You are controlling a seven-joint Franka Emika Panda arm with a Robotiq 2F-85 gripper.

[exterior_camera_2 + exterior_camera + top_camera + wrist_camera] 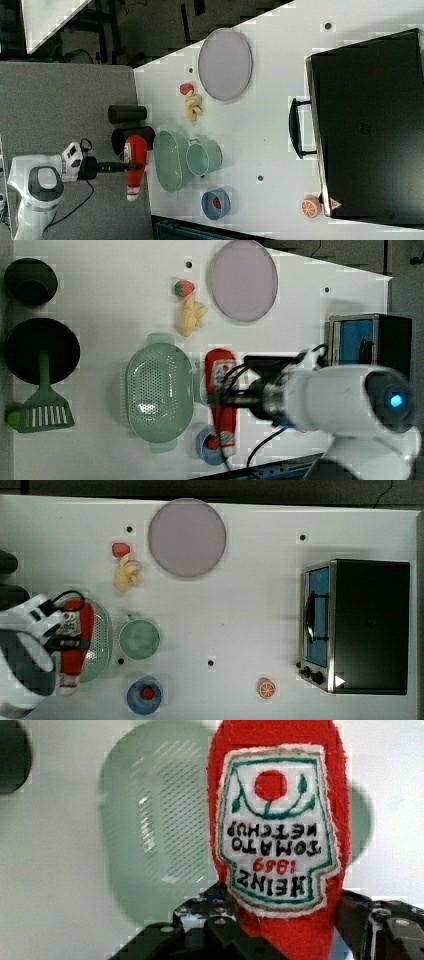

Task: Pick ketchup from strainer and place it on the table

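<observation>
We see the table (250, 605), a broad white top with a few small dark holes, carrying everything else. At 3 o'clock in the top view stands a black oven (367, 625) with a blue-tinted door. The white robot arm (345, 400) comes next; in the top view it enters at 8 o'clock. At 12 o'clock in the top view lies a round grey plate (187, 537).

The strainer (159, 390), pale green and dotted with holes, has nothing in it in the left view, where it sits near the centre. The ketchup (222, 400), a long red soft bottle with a white label, is lifted clear of the strainer and held level in the air, white cap toward 6 o'clock in the left view. In the right view we find it at the strainer's 9 o'clock. The claw (285, 930) pinches the ketchup across its middle, one finger (210, 920) on each side of the red body.

Just beside the strainer, at its 3 o'clock in the top view, stands a green cup (139, 639). At 6 o'clock from the cup is a small blue bowl (144, 696) with a red piece inside. A yellow banana (127, 573) and a strawberry (120, 549) lie at the plate's 8 o'clock, and an orange slice (266, 688) rests near the oven's lower corner.
</observation>
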